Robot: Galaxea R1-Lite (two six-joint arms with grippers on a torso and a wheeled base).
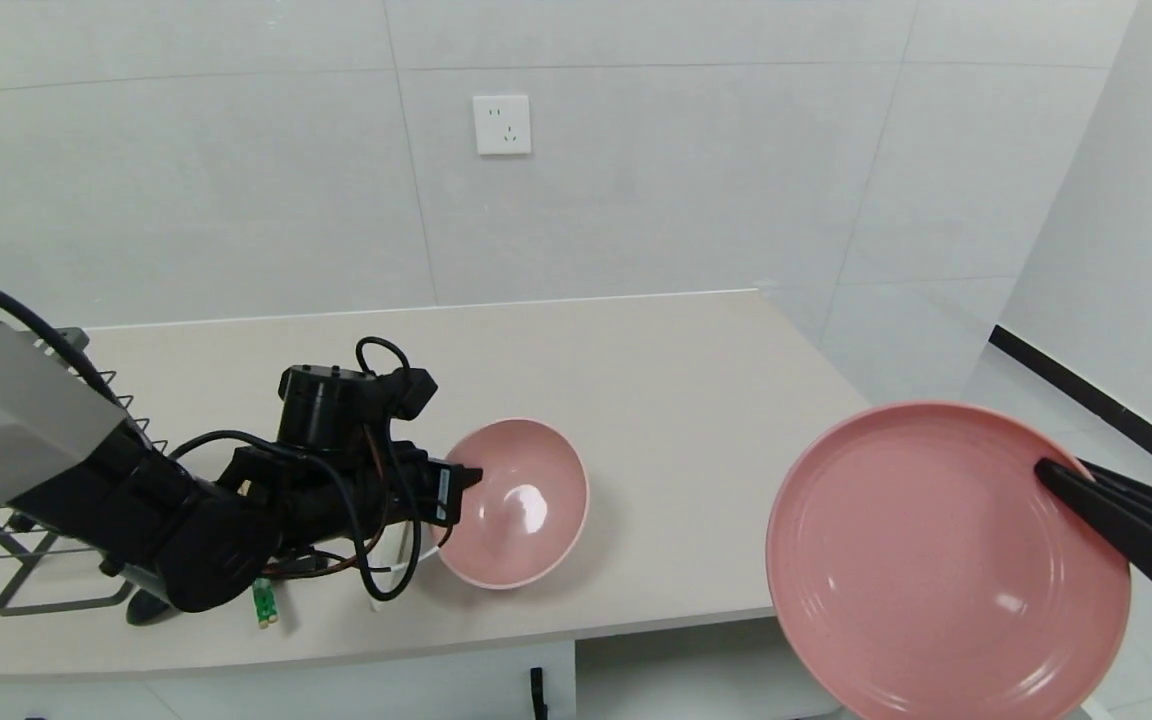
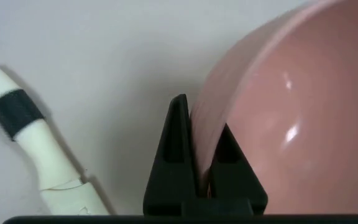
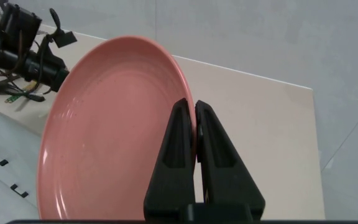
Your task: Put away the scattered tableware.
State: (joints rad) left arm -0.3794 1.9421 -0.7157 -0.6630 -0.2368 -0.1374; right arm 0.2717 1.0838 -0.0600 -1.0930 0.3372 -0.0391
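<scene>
Head view: your left pincer (image 1: pixel 464 482) is clamped on the near-left rim of a pink bowl (image 1: pixel 526 500), one finger inside and one outside. The bowl sits tilted over the pale, matte surface (image 1: pixel 656 370), its hollow turned partly toward the camera; whether its base touches the surface cannot be told. Your right pincer (image 1: pixel 1044 468) is pinched narrowly on the rim of a pink plate (image 1: pixel 936 570), held in the air out past the right edge of the surface, its face tipped toward the camera. Both pieces look like smooth, rigid plastic or melamine with a faint gloss, probably light but slick, so an edge pinch could let them swing or slip. The rim is the sensible place to hold each, taken deep enough to reach past the lip. The plate is round and shallow with a raised border; the bowl is deep with a thin wall. A dark wire rack (image 1: pixel 26 590) stands at the far left of the surface. Left wrist view: a white handle with a black band (image 2: pixel 42 162) lies beside the bowl.
</scene>
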